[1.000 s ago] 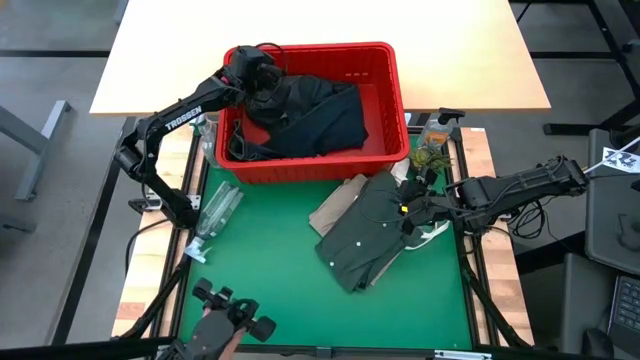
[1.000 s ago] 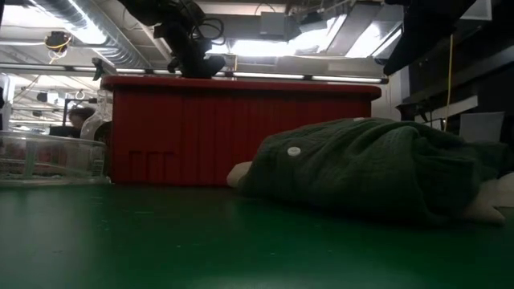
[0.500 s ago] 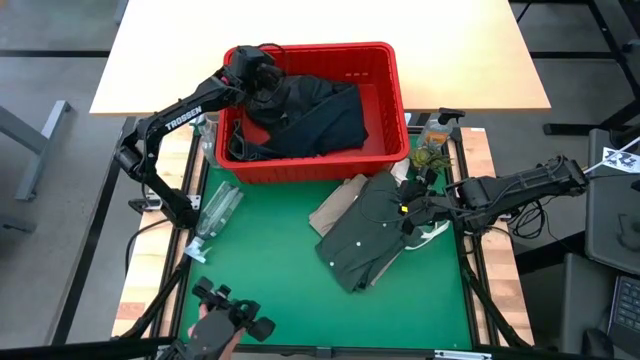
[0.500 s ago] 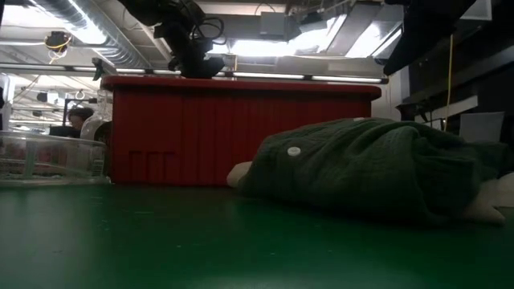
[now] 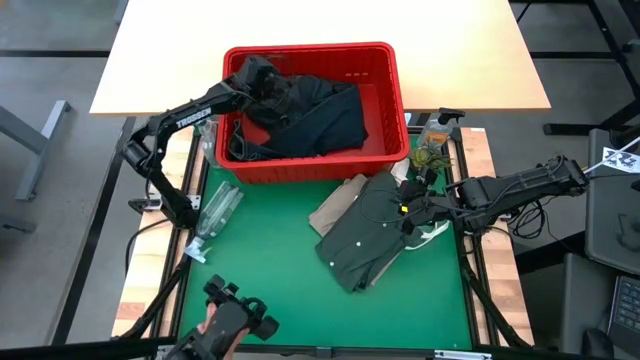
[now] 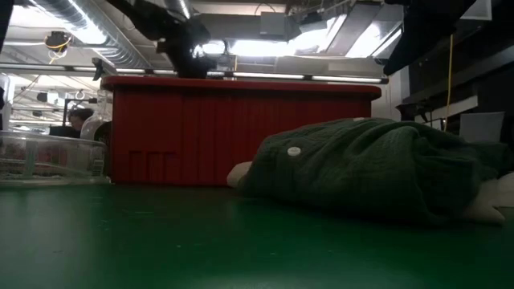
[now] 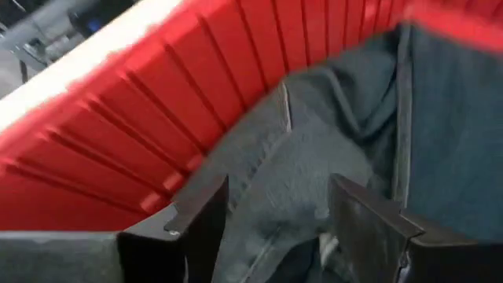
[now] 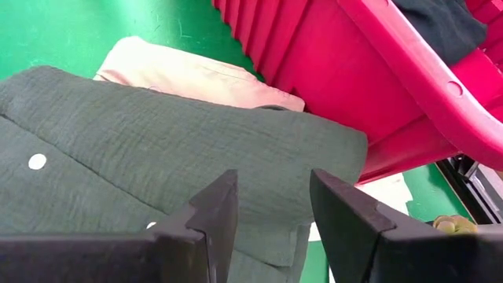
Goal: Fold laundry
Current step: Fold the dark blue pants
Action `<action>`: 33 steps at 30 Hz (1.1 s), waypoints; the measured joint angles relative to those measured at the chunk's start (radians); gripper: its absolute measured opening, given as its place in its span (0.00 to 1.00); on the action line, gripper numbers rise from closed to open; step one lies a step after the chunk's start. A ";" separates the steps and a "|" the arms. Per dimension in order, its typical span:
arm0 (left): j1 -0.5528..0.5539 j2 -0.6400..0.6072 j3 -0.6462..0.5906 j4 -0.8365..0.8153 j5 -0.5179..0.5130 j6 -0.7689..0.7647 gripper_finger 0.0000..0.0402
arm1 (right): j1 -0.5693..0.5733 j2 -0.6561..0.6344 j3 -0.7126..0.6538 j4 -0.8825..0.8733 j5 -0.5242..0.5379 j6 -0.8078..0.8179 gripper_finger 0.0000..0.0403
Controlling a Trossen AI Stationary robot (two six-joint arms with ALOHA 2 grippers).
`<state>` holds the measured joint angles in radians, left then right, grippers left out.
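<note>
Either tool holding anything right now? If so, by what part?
Nothing held. Left tool is open over the dark garments in the red basket. Right tool is open above the olive-green shirt.

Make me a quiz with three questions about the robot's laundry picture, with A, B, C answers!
1. Where is the green shirt?
A. in the basket
B. on the green mat
C. hanging off the table

2. What colour is the basket?
A. blue
B. yellow
C. red

3. What is the left end effector doing?
A. open over dark clothes in the basket
C. clamped on the bottle
B. resting on the mat

Answers:
1 B, the shirt lies flat on the mat in front of the basket.
2 C, its slatted walls are red.
3 A, its fingers stand apart above the dark clothes.
</note>
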<state>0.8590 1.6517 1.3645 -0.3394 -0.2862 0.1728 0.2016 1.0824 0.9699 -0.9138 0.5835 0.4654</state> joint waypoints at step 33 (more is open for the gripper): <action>0.009 0.145 -0.004 0.082 0.097 0.389 0.51 | 0.000 0.000 0.000 0.000 0.008 0.000 0.40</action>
<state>0.8684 1.7966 1.3605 -0.2571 -0.1894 0.5614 0.2012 1.0824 0.9699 -0.9138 0.5911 0.4654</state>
